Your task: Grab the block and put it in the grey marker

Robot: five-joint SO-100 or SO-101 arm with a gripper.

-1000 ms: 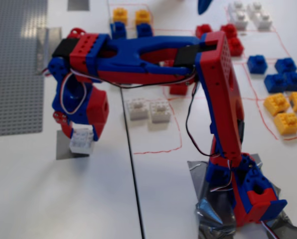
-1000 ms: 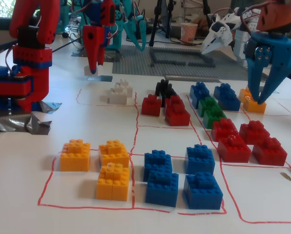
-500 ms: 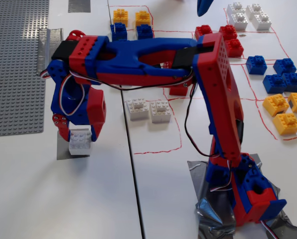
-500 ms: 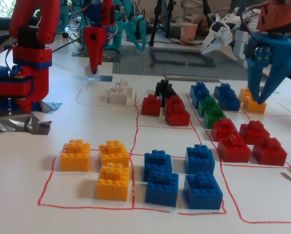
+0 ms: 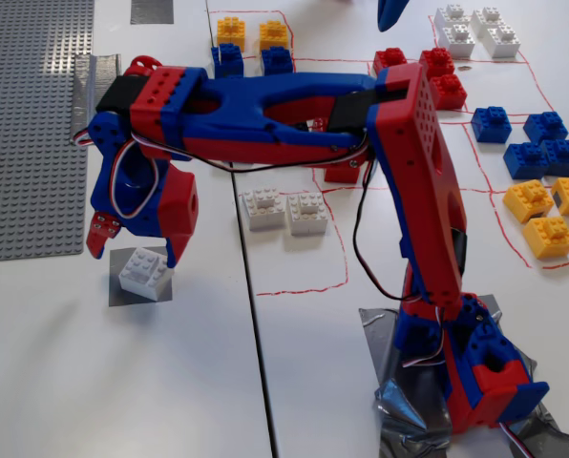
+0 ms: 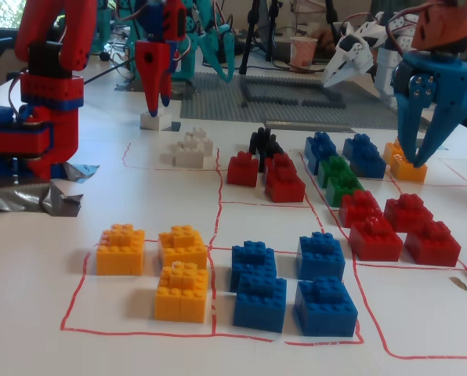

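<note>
Resting on the flat grey square tape patch (image 5: 122, 287) at lower left, the small white studded brick (image 5: 144, 273) sits free beneath the spread red-and-blue gripper (image 5: 135, 242).

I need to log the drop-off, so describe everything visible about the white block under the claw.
The white block is a small, plastic-looking brick with studs on top. It lies flat on the grey marker, turned a little askew to the patch's edges and reaching its right edge. The claw hangs open just above it, apparently without touching. In the other fixed view the block sits low on the table beneath the red fingertips.
</note>
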